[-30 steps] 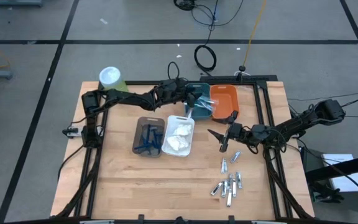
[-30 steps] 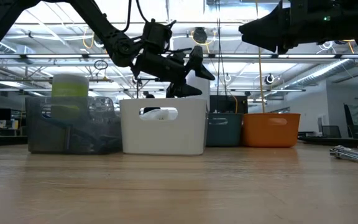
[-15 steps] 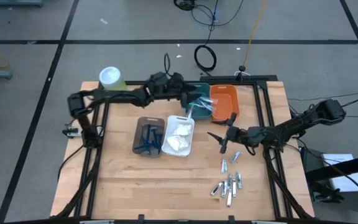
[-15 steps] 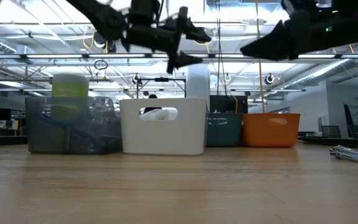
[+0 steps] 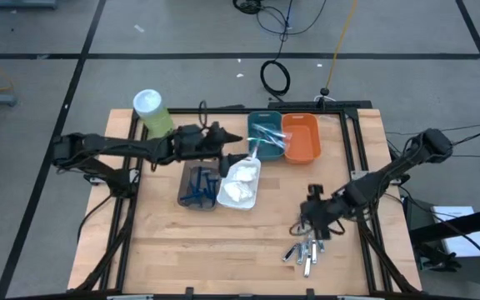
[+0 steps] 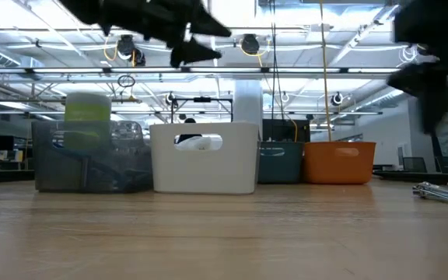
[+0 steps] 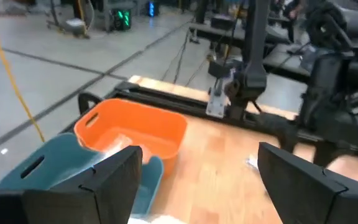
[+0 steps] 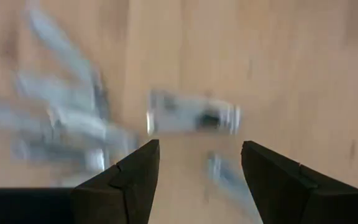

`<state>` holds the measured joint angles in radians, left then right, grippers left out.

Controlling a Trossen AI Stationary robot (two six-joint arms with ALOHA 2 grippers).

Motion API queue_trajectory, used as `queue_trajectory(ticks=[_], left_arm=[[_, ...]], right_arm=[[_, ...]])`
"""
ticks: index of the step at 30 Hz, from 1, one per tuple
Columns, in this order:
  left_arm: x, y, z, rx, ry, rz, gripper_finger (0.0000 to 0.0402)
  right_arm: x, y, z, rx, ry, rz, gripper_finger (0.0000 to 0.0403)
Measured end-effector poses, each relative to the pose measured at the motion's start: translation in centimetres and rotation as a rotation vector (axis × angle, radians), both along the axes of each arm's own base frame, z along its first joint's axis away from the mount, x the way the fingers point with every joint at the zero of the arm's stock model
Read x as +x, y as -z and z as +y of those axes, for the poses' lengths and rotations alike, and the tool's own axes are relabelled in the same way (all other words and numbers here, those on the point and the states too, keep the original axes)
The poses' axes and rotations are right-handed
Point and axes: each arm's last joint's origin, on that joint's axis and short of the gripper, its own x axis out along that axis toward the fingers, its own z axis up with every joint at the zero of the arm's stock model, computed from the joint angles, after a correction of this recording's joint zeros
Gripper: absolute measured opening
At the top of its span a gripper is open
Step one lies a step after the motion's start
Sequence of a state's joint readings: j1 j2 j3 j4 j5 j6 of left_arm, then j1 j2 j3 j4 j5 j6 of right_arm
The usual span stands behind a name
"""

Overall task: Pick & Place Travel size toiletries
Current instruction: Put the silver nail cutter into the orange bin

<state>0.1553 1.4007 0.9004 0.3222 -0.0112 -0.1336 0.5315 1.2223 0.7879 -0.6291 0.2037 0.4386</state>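
Several small silvery tubes (image 5: 307, 250) lie loose on the wood at the near right; the right wrist view shows them blurred (image 8: 194, 118). My right gripper (image 5: 307, 222) hangs open just above them, pointing steeply down, its fingers (image 8: 135, 171) empty. Dark blue razors lie in the brown bin (image 5: 198, 185), white pads in the white bin (image 5: 238, 183), thin toothbrushes in the teal bin (image 5: 265, 137). My left gripper (image 5: 233, 157) hovers open and empty, roughly level, over the far ends of the brown and white bins; it shows at the top of the low view (image 6: 189, 35).
An orange bin (image 5: 300, 137) stands beside the teal bin at the far side. A green canister with a white lid (image 5: 150, 111) stands at the far left corner. Bare wood lies along the near edge, left of the tubes.
My left gripper has drawn back from over the teal bin toward the table's left and has risen, staying open. My right gripper has tipped from level to steeply down and swung toward the near edge, over the silvery tubes. The tubes and bins have stayed put.
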Motion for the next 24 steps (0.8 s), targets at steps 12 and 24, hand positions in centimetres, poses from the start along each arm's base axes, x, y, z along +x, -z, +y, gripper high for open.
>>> queue_trajectory(ticks=[12,24], left_arm=[[-1.6,2.9,-0.1,-0.095,-0.062,-0.038,0.0322],[-1.5,2.7,-0.3,-0.097,-0.048,-0.052,0.0310]], right_arm=[[-1.7,3.8,-0.2,-0.070,-0.059,0.225,0.0215],[-1.8,6.7,-1.2,-0.023,-0.087,0.234,0.0214]])
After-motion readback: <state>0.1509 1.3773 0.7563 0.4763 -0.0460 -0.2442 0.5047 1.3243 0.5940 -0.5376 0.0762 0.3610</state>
